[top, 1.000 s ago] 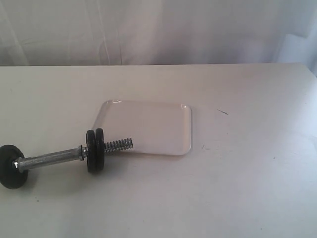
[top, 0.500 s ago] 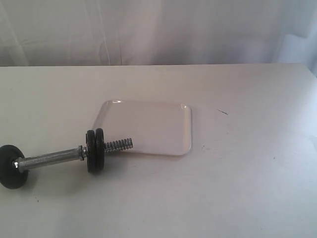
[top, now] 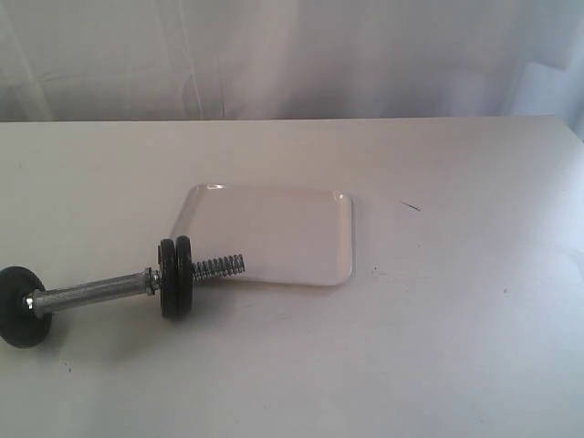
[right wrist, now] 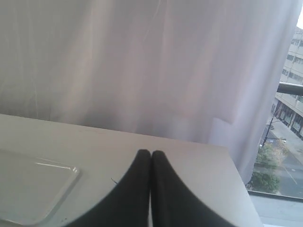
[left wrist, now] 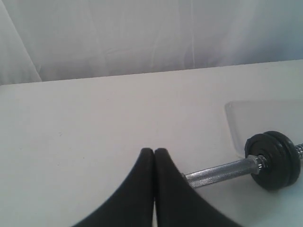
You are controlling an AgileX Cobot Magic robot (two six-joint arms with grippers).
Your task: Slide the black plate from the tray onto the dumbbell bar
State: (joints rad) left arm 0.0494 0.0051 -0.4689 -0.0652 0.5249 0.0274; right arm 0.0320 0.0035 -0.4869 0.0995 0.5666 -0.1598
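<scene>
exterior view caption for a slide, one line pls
Dumbbell bar on the table, two black plates near its threaded end, another plate at the other end, white tray just behind.

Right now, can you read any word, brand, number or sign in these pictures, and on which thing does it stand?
None can be read. The tray, the bar and the table show no print; the black plates are too blurred to show any moulded number.

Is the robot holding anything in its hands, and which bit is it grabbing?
Nothing. The left gripper and the right gripper are both shut and empty; the dumbbell bar lies untouched.
</scene>
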